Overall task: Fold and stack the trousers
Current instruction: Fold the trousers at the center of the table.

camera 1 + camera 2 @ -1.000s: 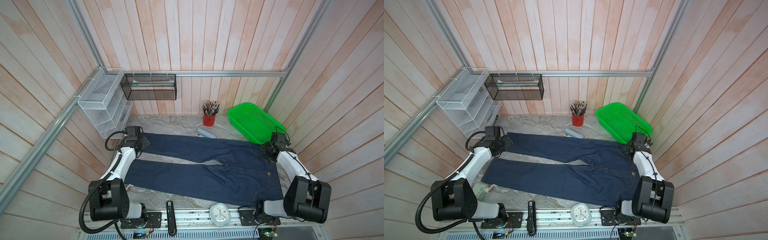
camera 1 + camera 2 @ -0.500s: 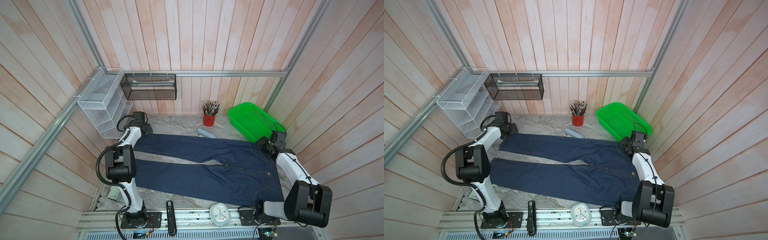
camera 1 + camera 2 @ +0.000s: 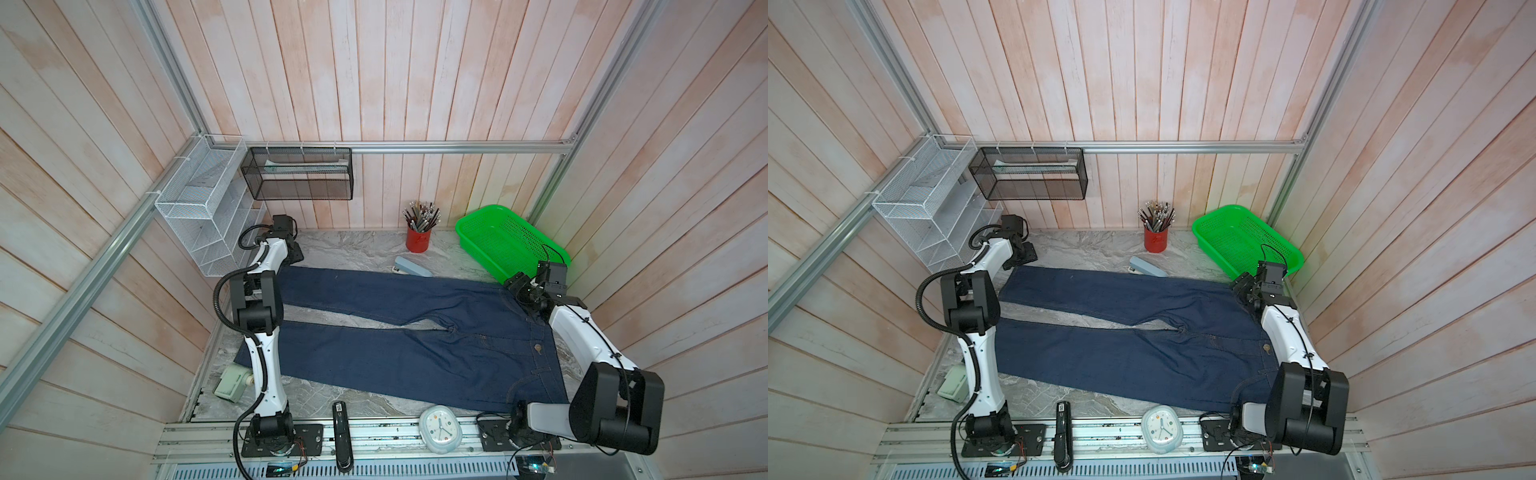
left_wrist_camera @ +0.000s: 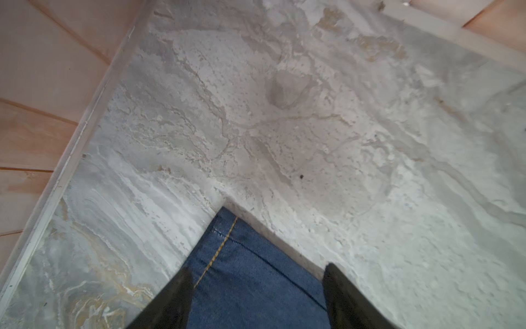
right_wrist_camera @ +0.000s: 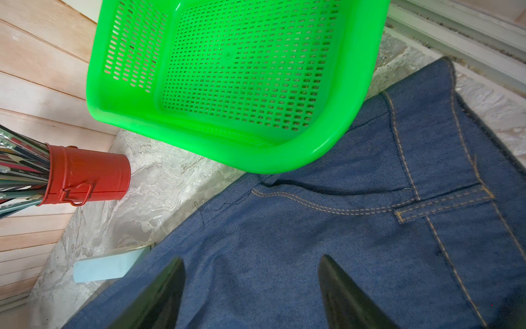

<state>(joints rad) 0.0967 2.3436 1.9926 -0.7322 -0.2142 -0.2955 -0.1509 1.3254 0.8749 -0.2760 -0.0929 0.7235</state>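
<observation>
**Left gripper** [image 4: 257,270]: jaws wide apart, nothing held. Its fingers [image 4: 176,296] stand either side of the hem corner of the far leg. Whether they touch the cloth cannot be told. In a top view the gripper sits near the table's far left corner.

**Right gripper** [image 5: 251,259]: jaws equally wide, empty. It hovers over the denim at the far hip, near a belt loop [image 5: 444,205].

**Trousers** [image 3: 415,357]: one pair, dark blue denim with tan stitching, lying flat and front up on the table [image 3: 353,249].
- Long axis: side to side, spanning nearly the whole table.
- Direction: waist toward the right arm's side, hems toward the left arm's side.
- Legs: splayed in a narrow V from the crotch, with a strip of bare table between them.
- Button [image 3: 537,348]: brass, facing up at the waist.

**Basket** [image 3: 511,245]: green, far right. In the right wrist view its corner rim overlaps the denim edge at the waist's far corner.

**Cup** [image 3: 417,241]: red, full of pencils, by the back wall, apart from the trousers.

**Blue stapler** [image 3: 411,268]: just beside the far leg's outer edge.

**Clock** [image 3: 439,428] and **black stapler** [image 3: 340,432]: on the front rail, near the near leg.
</observation>
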